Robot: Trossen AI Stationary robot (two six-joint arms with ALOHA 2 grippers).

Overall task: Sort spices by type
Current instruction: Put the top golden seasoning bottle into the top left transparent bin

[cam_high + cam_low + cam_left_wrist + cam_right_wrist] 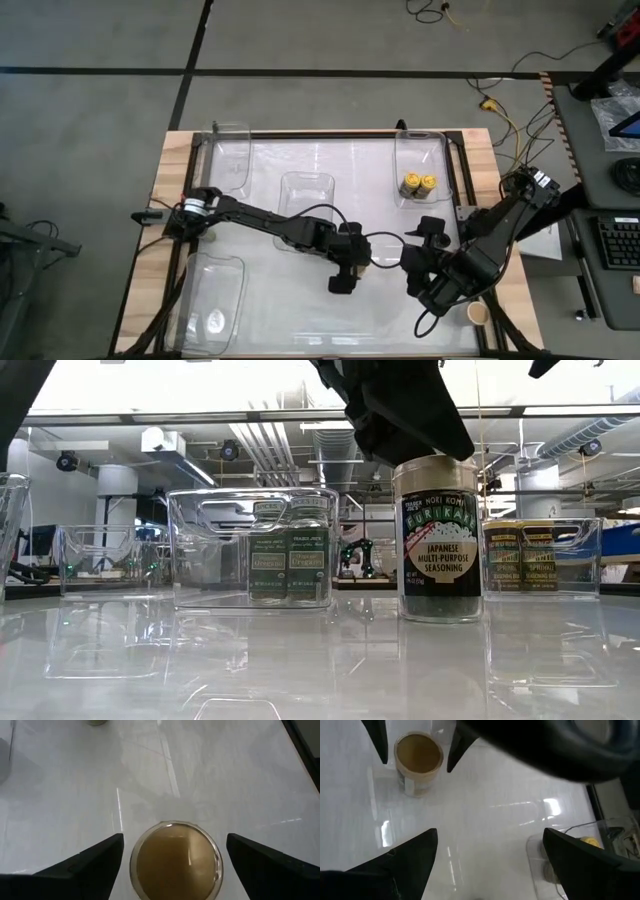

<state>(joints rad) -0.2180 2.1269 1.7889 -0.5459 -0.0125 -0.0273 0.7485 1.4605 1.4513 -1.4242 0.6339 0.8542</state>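
Observation:
A tan-lidded spice jar [175, 865] labelled furikake stands upright on the white table [225, 780]. It also shows in the low view [436, 540] and the right wrist view [418, 756]. My left gripper [175, 837] is open just above it, pointing down, one finger on each side of the lid with a gap. My right gripper [490, 831] is open and empty, hovering to the jar's right [420, 275]. Two green-labelled jars [288, 560] stand in the middle clear bin [305, 195]. Two yellow-lidded jars [417, 184] stand in the far right bin [440, 150].
Another tan lid [478, 313] sits at the table's front right corner. A small jar [212, 237] stands near the left arm's base. Clear bins stand at the far left [230, 150] and front left [215, 290]. Bare table lies in front of both grippers.

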